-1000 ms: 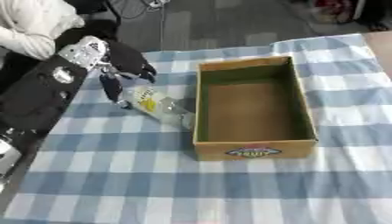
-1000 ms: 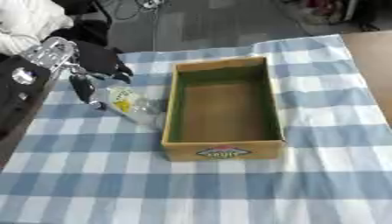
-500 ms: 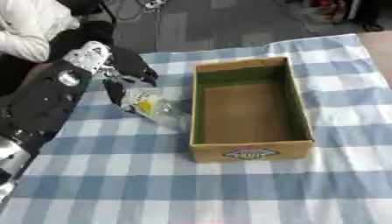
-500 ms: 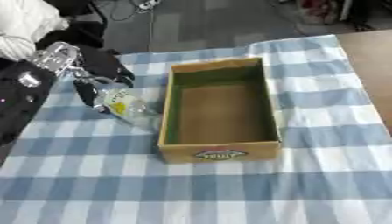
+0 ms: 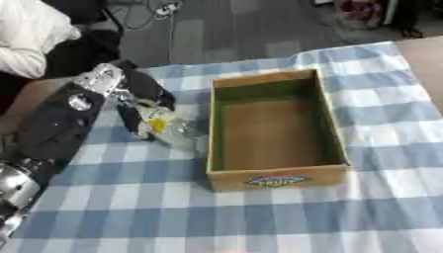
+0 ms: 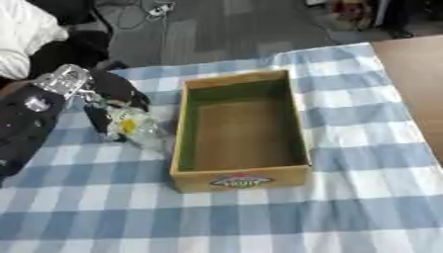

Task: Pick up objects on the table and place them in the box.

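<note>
A clear plastic bottle with a yellow label lies on the blue-and-white checked tablecloth, just left of the open cardboard box. My left hand comes in from the left and sits over the bottle's far end. Its dark fingers and thumb curl down around the bottle. I cannot tell whether the bottle is off the cloth. The box is empty, with a green inner wall and a printed label on its near side. My right hand shows in neither view.
My black and silver left arm covers the table's left edge. A brown wooden surface lies at the right. Beyond the far edge there is dark floor with cables and a white bundle.
The whole picture has shifted a little, so the camera moved. My left hand stays over the bottle beside the box, with its fingers closer round it.
</note>
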`<action>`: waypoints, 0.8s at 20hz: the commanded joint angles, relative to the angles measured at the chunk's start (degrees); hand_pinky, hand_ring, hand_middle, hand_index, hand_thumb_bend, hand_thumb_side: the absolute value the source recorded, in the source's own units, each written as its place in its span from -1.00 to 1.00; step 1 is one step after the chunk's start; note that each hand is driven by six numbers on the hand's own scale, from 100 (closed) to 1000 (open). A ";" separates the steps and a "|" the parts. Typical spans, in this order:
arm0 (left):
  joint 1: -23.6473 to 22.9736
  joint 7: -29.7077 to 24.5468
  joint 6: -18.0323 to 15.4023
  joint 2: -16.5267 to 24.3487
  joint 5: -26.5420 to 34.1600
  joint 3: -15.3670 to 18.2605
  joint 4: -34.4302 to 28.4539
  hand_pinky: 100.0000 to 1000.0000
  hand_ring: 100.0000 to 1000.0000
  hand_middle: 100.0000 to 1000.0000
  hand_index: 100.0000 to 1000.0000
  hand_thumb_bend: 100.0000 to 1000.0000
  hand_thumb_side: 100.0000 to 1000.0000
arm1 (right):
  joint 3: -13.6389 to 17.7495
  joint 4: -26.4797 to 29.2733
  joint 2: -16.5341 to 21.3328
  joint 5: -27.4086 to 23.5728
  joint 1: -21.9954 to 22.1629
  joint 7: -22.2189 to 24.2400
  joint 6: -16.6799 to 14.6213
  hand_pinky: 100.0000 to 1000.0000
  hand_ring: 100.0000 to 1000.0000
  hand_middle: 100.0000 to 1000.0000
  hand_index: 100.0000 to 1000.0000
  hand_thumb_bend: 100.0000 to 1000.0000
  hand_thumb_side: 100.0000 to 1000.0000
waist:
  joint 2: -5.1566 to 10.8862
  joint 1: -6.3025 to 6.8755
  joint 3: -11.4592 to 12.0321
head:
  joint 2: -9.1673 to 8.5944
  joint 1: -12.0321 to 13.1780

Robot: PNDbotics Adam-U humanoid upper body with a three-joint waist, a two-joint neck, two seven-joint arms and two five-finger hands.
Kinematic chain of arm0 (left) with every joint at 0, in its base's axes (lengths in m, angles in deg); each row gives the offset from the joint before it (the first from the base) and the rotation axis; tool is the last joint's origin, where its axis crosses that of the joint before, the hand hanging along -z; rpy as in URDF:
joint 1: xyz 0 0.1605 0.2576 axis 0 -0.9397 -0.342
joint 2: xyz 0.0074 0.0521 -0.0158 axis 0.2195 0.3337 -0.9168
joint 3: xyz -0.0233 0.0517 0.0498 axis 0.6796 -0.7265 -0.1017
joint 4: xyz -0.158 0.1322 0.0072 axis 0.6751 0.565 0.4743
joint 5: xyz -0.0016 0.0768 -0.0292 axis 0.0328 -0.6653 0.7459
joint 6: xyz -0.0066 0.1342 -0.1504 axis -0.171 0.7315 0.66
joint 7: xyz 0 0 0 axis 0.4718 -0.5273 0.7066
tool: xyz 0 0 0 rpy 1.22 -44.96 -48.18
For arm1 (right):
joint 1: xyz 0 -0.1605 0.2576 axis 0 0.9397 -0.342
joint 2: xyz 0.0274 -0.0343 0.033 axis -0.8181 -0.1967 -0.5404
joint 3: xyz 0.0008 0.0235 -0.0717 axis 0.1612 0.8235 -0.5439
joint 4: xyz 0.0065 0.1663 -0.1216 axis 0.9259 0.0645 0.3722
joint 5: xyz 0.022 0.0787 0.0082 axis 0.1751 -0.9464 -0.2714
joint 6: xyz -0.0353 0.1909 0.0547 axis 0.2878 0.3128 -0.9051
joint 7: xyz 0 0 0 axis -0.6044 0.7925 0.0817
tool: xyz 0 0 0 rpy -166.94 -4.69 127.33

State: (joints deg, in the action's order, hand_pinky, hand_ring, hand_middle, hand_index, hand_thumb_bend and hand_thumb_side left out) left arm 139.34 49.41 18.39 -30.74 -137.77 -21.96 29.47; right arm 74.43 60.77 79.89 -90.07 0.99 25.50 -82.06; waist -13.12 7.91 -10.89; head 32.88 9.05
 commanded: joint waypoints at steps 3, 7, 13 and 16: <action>0.63 -7.60 -7.06 0.25 0.06 1.10 0.28 0.81 0.80 0.94 0.96 1.00 0.18 | 0.06 0.94 0.05 -0.45 -1.46 0.34 0.03 -0.05 -0.14 -0.01 0.50 -1.00 0.91 | 0.62 -0.26 -0.34 | -1.21 0.24; 0.07 -6.37 -7.06 -0.22 0.06 1.33 0.19 0.16 0.20 0.48 0.58 0.61 -0.22 | 0.09 0.94 -0.01 -0.51 -1.61 0.34 0.01 -0.05 -0.14 -0.01 0.50 -1.00 0.92 | 0.54 -0.26 -0.49 | -1.24 0.54; -0.47 -0.45 -6.18 0.61 3.69 2.31 0.08 -1.00 -0.85 -0.54 -0.30 -1.00 0.56 | 0.19 0.94 0.37 -0.41 -1.27 0.25 0.07 -0.05 -0.14 -0.02 0.50 -1.00 0.92 | 0.70 -0.22 0.00 | -0.93 0.60; -1.13 0.83 -5.89 1.84 5.33 1.89 -1.40 -1.00 -1.00 -0.75 -0.43 -1.00 0.52 | 0.29 0.94 0.78 -0.23 -0.83 0.13 0.16 -0.05 -0.14 -0.02 0.50 -1.00 0.92 | 0.86 -0.18 0.60 | -0.67 0.57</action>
State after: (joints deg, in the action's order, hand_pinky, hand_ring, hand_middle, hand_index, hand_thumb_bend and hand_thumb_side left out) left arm 137.43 52.46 15.34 -31.65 -133.32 -20.38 29.25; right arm 74.44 60.77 79.46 -90.46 0.58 25.50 -82.05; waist -13.38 7.99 -10.35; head 32.44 9.13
